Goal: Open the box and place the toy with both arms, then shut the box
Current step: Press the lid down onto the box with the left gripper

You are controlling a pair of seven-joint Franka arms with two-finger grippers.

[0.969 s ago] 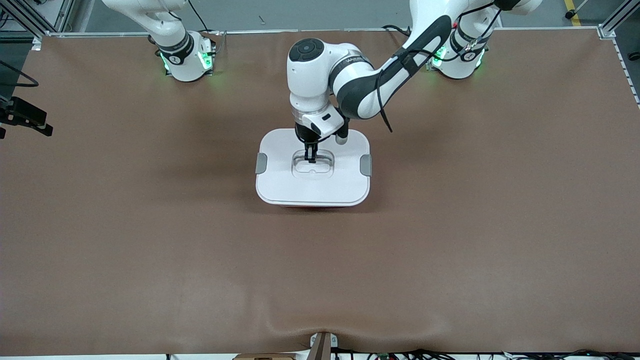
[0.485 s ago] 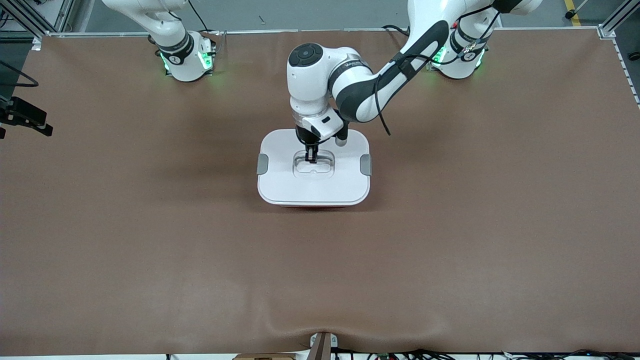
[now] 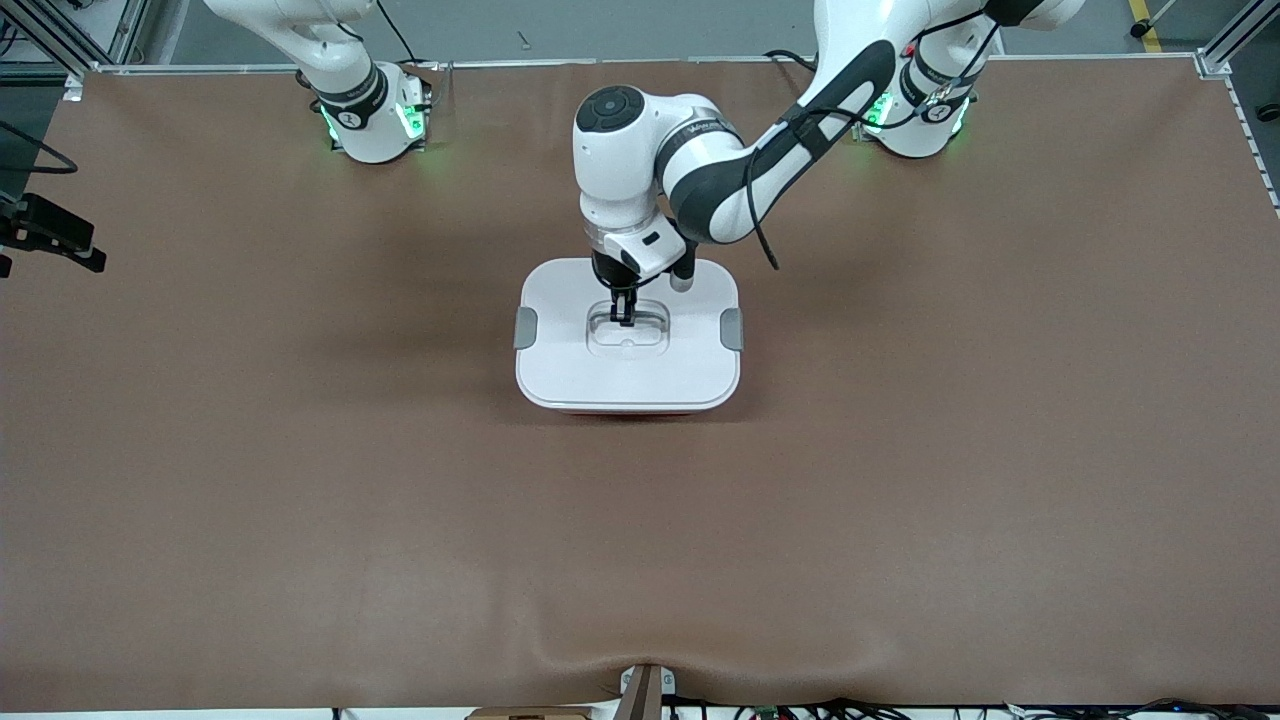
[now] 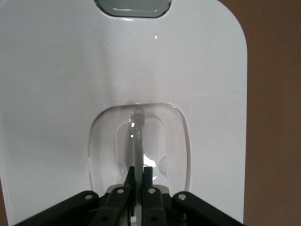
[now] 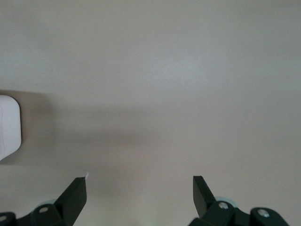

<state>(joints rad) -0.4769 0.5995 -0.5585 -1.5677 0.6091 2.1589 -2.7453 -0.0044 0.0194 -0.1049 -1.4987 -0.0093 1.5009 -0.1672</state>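
The box (image 3: pixel 627 335) is set near the middle of the table (image 3: pixel 300 480), its white lid (image 3: pixel 560 350) seated on top with a grey clip (image 3: pixel 524 327) at each end, and only a thin salmon strip of the tub is seen under the lid's nearer edge. The clear handle (image 4: pixel 137 136) in the lid's recessed centre is pinched between the fingers of the left gripper (image 3: pixel 623 312), which is clamped tightly on it from directly above. No toy is seen on the table, so it is judged to be inside already or out of view. The step in hand is judged to be either lifting or seating the lid; in both cases the lid should be kept level and moved straight up or down so that the thin handle is not twisted out of the pinch. The right gripper (image 5: pixel 139 188) is spread wide and empty over bare table, the arm waiting.
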